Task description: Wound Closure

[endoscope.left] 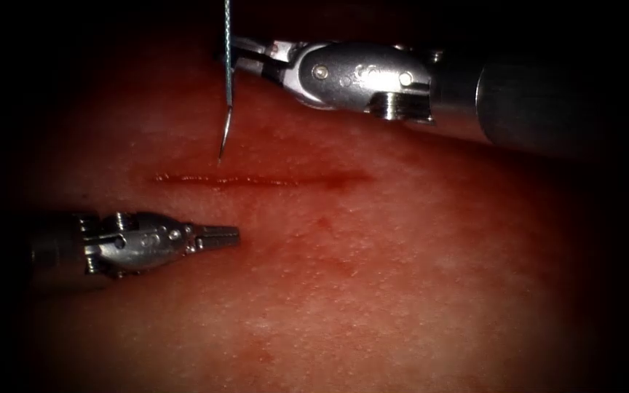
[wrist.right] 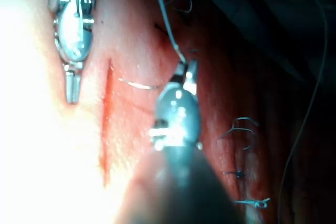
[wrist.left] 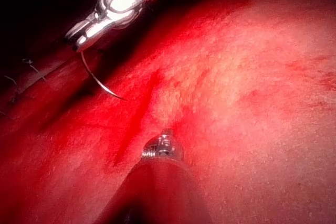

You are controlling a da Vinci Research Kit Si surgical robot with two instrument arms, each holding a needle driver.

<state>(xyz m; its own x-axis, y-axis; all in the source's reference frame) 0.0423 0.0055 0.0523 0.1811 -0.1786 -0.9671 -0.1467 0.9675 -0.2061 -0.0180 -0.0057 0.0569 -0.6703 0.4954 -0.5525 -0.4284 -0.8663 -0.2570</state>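
Observation:
The cut point(endoscope.left: 256, 178) runs as a thin red line across the tissue point(endoscope.left: 402, 276). My right tool point(endoscope.left: 236, 54) comes in from the right beyond the cut, shut on the curved needle point(endoscope.left: 226, 109) near its thread end. The needle hangs free of the tissue, its point just above the surface near the cut's left end. Blue thread point(endoscope.left: 227, 18) rises from the needle. In the right wrist view the needle point(wrist.right: 139, 84) reaches from the right tool point(wrist.right: 186, 73) toward the cut point(wrist.right: 107, 119). My left tool point(endoscope.left: 221, 236) lies on the near side of the cut, shut and holding nothing.
Red fluid wets the tissue along the cut. In the right wrist view several tied blue stitches with cut ends point(wrist.right: 241, 129) sit on the tissue beyond the right tool, and a long loose thread point(wrist.right: 315, 77) trails past them. The right tool's shaft point(endoscope.left: 533, 102) spans the upper right.

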